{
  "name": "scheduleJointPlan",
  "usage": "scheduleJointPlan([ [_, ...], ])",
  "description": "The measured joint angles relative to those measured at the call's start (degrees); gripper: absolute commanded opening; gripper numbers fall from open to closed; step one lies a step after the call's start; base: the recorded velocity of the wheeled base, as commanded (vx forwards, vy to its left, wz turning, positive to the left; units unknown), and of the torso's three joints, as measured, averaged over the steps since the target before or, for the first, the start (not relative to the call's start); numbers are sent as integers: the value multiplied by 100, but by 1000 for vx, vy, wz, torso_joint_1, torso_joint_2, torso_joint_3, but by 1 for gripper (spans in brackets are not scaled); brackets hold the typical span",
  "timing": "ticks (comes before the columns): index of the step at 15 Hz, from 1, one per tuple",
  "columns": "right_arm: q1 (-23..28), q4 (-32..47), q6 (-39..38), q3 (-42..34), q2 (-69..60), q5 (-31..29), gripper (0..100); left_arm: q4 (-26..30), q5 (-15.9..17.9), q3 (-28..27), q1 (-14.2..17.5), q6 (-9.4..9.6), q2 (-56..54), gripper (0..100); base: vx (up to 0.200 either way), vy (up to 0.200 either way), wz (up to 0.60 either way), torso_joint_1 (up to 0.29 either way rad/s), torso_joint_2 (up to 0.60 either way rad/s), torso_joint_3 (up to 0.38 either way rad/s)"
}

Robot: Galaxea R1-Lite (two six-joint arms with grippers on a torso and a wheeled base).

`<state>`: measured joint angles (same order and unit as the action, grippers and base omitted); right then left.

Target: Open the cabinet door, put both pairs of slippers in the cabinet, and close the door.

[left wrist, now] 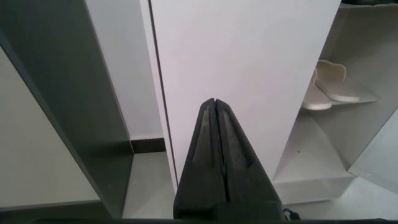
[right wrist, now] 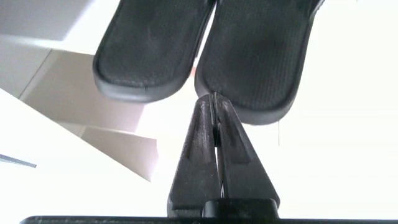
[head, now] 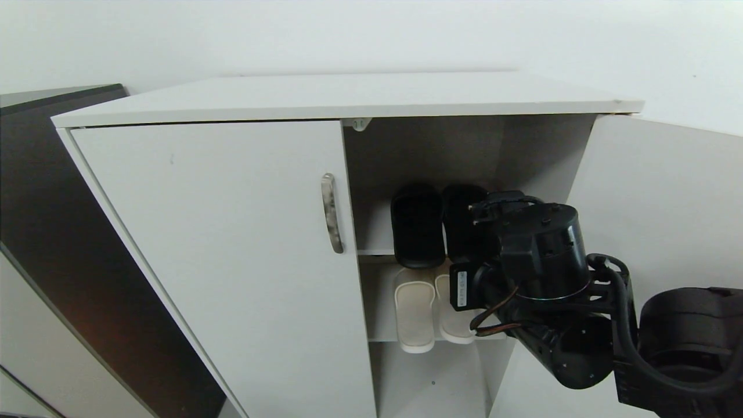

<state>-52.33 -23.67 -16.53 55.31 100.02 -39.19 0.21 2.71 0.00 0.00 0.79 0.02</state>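
The white cabinet (head: 348, 96) has its left door (head: 220, 261) shut and its right door (head: 656, 191) swung open. A pair of black slippers (head: 417, 226) lies on the upper shelf. A pair of white slippers (head: 414, 307) rests on the shelf below. My right arm (head: 540, 249) hangs in front of the open half. Its gripper (right wrist: 215, 96) is shut and empty, tips right at the heels of the black slippers (right wrist: 258, 56). My left gripper (left wrist: 214, 102) is shut and empty, low before the closed door (left wrist: 242, 68), with the white slippers (left wrist: 336, 84) off to one side.
A metal handle (head: 331, 213) sits on the closed door's inner edge. A dark panel (head: 58, 191) stands beside the cabinet on the left. The bottom compartment (head: 429, 377) holds nothing. Bare floor (left wrist: 146, 180) lies at the cabinet's foot.
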Motion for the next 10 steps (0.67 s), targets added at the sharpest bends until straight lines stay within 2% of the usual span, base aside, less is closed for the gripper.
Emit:
scheduleJointPlan([
  [5,-1,-5,-24,-104,0,4,0,-2,-6,0,0,-26,0,0,0,0,0,0,0,0],
  [10,0,-13,-33,-154,9,17,0,-2,-6,0,0,-26,0,0,-200,0,0,5,6,0],
])
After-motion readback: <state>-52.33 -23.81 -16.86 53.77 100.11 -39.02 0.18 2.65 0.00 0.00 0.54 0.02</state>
